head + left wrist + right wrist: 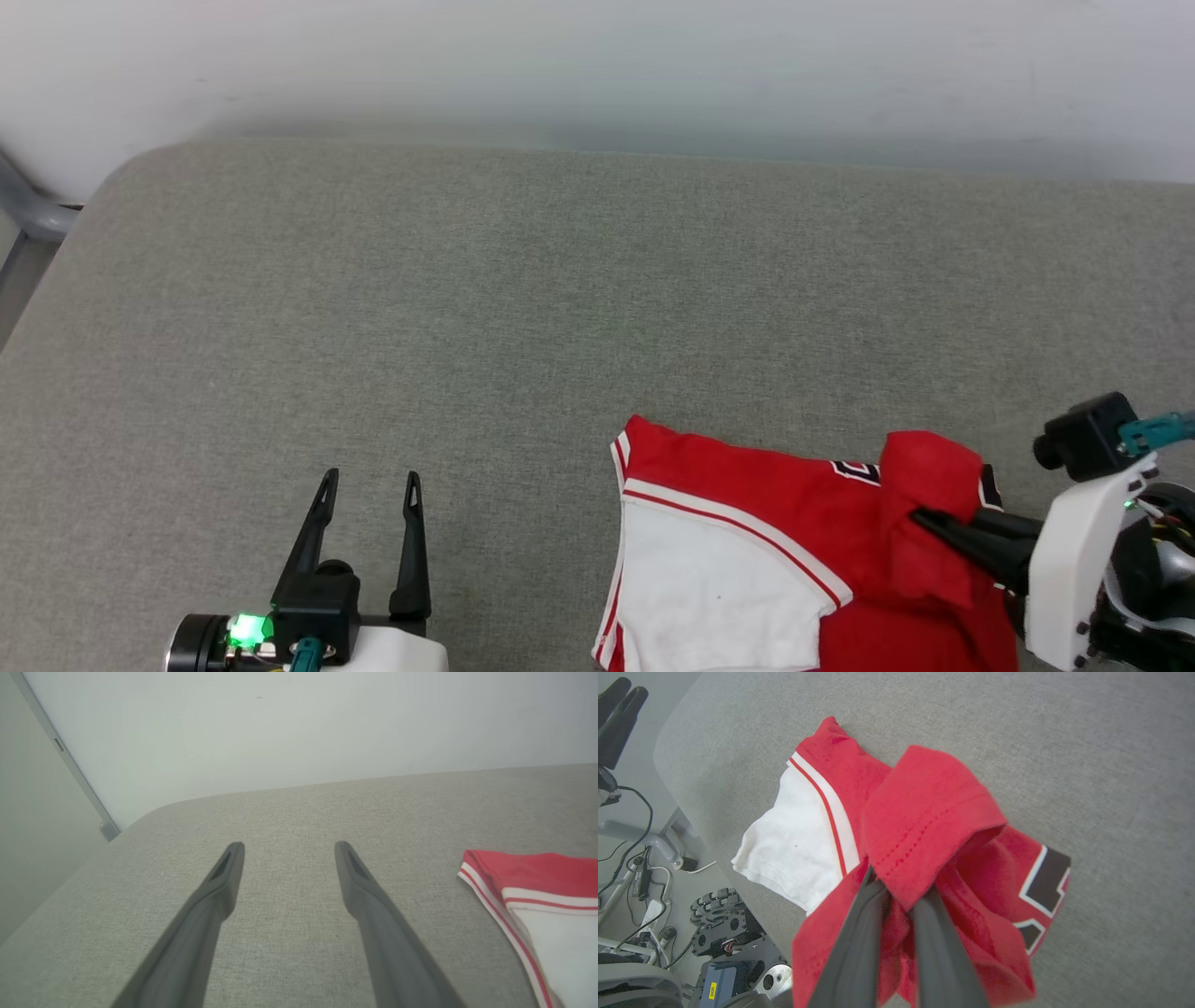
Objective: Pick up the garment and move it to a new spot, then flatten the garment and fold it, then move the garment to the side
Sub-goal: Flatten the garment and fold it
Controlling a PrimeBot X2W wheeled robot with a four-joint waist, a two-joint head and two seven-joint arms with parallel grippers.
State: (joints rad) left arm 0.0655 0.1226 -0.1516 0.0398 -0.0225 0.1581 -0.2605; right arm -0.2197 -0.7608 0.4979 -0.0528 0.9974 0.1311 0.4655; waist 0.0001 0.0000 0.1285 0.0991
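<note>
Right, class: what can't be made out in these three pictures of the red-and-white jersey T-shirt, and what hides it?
Black-and-white block lettering: right wrist view, mostly tucked under a red fold; unreadable.
Red jersey T-shirt with white sleeve: head view, near part cut off by the bottom edge; left wrist view, by the right edge.
Right gripper: tips of its fingers buried in the raised red fold, head and right wrist views.

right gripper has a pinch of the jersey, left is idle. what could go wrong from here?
1. The right gripper is shut on one small bunched fold of the garment; it may slip out on lifting.
2. The white sleeve lies close to the edge of the table; a drag could pull it off.
3. The left gripper is open, apart from the cloth, so a one-point lift would likely hang bunched.
</note>
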